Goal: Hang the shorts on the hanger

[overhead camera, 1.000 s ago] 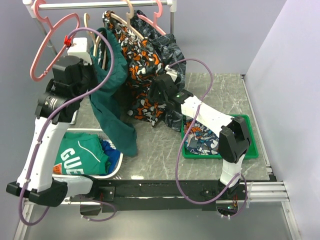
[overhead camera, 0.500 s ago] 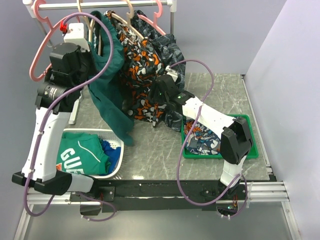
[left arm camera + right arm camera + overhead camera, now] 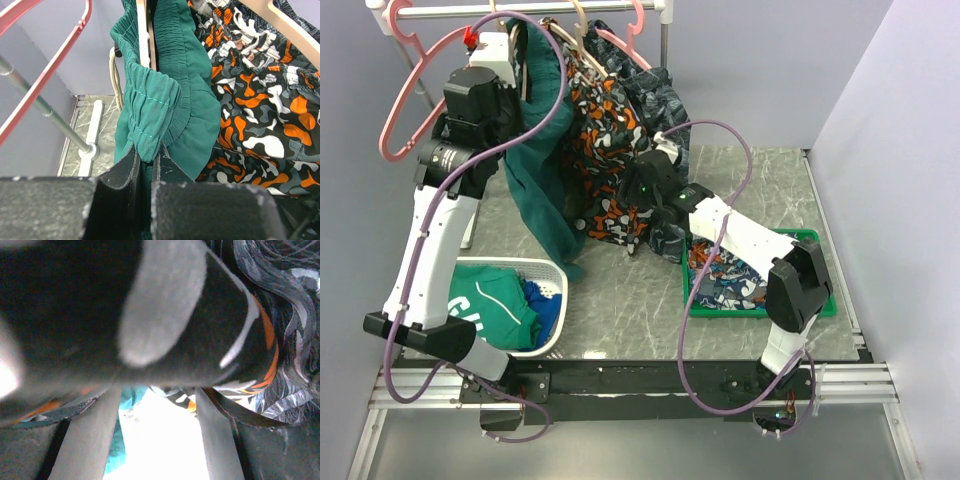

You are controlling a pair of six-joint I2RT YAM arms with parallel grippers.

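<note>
Draped at 11 o'clock: teal shorts [image 3: 542,175], waistband over tan hanger [image 3: 144,35]. Pinched at the waistband fold by left gripper [image 3: 146,156], clamped tight. Toward centre, right gripper [image 3: 157,412] spread apart, gripping nothing, against camouflage shorts [image 3: 605,130].

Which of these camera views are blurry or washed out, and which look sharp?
Right wrist view: badly out of focus, camouflage fabric too close, a blown-out white patch low centre. Left wrist view: sharp on the shorts. Top view: evenly lit and clear.
</note>
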